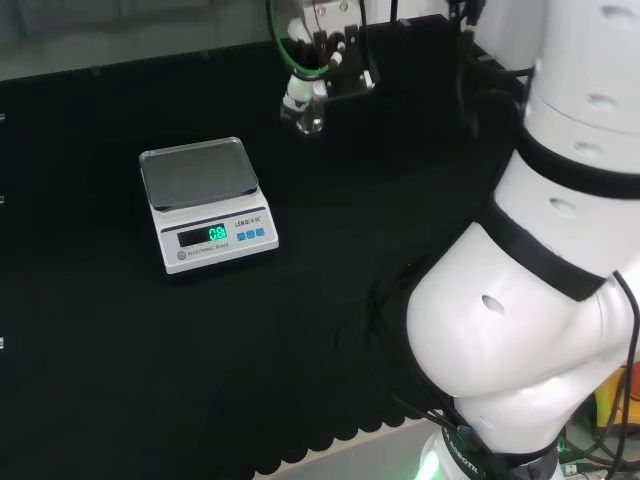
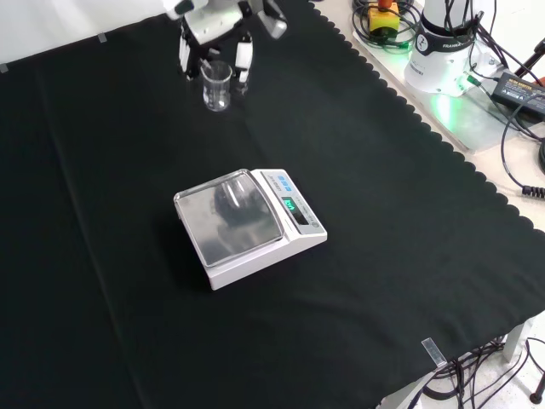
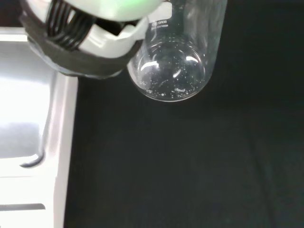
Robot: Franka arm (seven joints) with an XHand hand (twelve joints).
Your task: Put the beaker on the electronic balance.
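Position: my black and white hand (image 2: 217,34) is at the far end of the black cloth (image 2: 383,256) in the front view, directly at the small clear glass beaker (image 2: 216,87). The beaker is held in the air above the cloth, well apart from the white electronic balance with its square metal pan (image 2: 230,217), which sits near the middle of the bench with its green display lit.

Hand state: my fingers (image 2: 243,56) hang down on either side of the beaker's upper wall. They have closed on the glass and hold it. In the wrist view the beaker (image 3: 178,52) lies close under the palm, and it looks empty apart from a few specks on its base.

Handling assessment: I judge the beaker light, rigid, smooth and breakable. Its wall offers little friction, so a grasp around the mid to upper wall, fingers opposite thumb, seems soundest. The pan is bare and ready to receive it; placement should be gentle and upright.
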